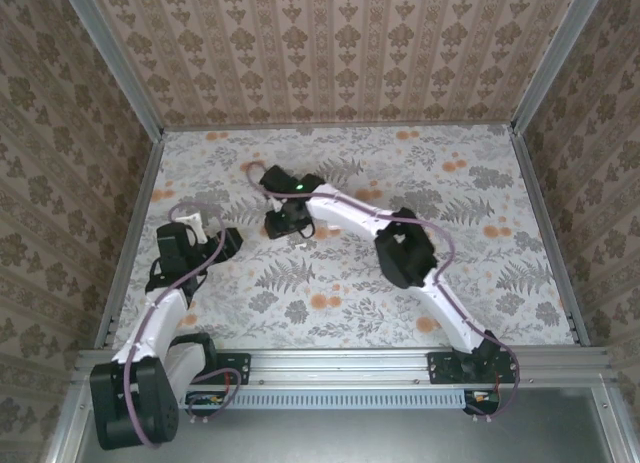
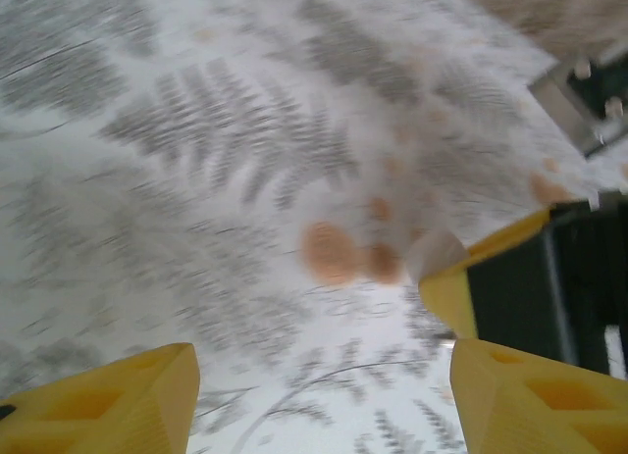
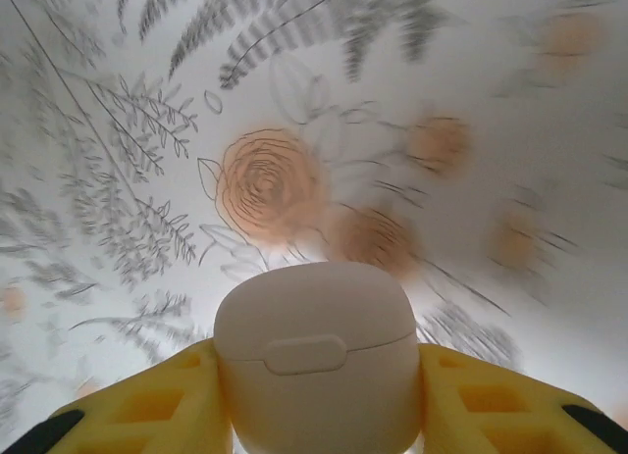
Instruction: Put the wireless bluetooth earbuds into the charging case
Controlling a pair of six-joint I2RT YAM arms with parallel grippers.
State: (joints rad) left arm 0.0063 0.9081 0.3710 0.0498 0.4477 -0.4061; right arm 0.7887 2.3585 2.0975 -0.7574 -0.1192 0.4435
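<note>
Yellow fingers [image 3: 147, 410] of the right hand [image 3: 316, 371] are seen nearest the lens in the right wrist view. They are closed against both sides of the charging case [image 3: 314, 346], which is gripped between them with its lid shut, the flowered worktop [image 3: 108, 130] behind it. Left wrist view: the left hand [image 2: 322, 385] is shown with its fingers spread and nothing between them, over blurred fern print; a yellow-and-black part [image 2: 491, 277] at the right edge cannot be identified with certainty. Top external view: the two hands are placed near each other, left of the worktop's middle, with the right arm [image 1: 350, 213] stretched across. Progress is judged to be early: the case is grasped but not yet opened. No seating of the wireless bluetooth earbuds can be confirmed, and the opening and both insertions are taken to remain.
</note>
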